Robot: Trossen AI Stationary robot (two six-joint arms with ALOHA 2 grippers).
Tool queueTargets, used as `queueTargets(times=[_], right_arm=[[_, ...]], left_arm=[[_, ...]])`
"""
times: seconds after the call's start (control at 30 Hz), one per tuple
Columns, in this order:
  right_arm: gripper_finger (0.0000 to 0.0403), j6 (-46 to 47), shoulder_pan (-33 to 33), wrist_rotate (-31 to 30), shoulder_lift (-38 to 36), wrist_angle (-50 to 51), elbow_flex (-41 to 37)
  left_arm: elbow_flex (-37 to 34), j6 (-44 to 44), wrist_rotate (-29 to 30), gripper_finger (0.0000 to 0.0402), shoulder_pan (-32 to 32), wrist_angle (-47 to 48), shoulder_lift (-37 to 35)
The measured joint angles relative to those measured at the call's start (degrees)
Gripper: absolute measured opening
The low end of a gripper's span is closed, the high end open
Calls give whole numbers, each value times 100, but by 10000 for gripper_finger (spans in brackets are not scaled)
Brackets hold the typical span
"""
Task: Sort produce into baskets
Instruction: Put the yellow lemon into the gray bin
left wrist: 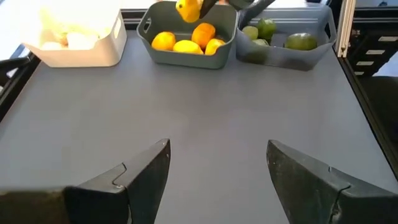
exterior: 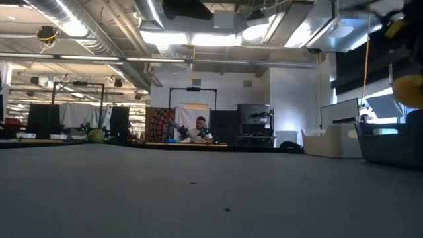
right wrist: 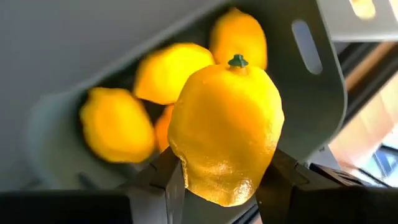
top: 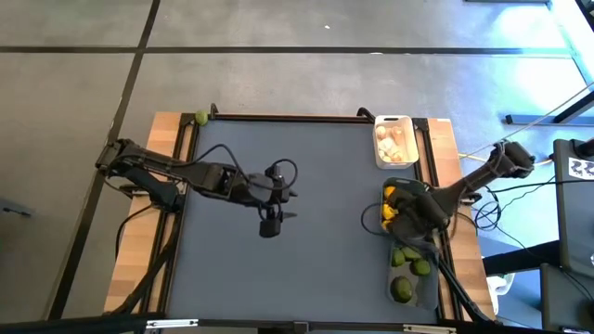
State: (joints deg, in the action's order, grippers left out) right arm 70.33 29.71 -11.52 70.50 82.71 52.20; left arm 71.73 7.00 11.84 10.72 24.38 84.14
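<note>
My right gripper [right wrist: 217,180] is shut on a yellow lemon [right wrist: 224,124] just above the dark grey-green basket [right wrist: 317,93], which holds several lemons [left wrist: 186,45]. A white basket [top: 393,141] with garlic bulbs stands at the far right. A translucent basket [top: 410,274] with limes stands at the near right. My left gripper [left wrist: 217,162] hovers open over the middle of the mat [top: 278,278], holding nothing. One lime [top: 200,118] lies on the wooden edge at the far left corner. My right gripper pinches the lemon by its two opposite sides [right wrist: 186,168] between its two fingers [right wrist: 158,180]. The fingers come from above, pointing steeply down. The lemon is lifted clear over the dark basket, its green stem end [right wrist: 237,60] turned away from the gripper.
The three baskets stand in a row along the mat's right edge. In the low view the lone lime [exterior: 96,135] shows at the far left. The rest of the grey mat lies bare. Cables and a stand [top: 566,232] sit beyond the right edge.
</note>
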Motion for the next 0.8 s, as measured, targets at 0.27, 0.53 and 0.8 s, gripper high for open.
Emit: queueTargets(times=[0.27, 0.53, 0.8], right_arm=[[141, -684, -1138, 555, 0, -51, -664], [183, -1068, -1563, 666, 130, -540, -771], [259, -1533, -1552, 709, 166, -595, -690]], left_arm=[[0, -70, 2, 263, -33, 29, 0], [0, -65, 1, 263, -28, 27, 0], [2, 11, 0, 263, -35, 24, 2]])
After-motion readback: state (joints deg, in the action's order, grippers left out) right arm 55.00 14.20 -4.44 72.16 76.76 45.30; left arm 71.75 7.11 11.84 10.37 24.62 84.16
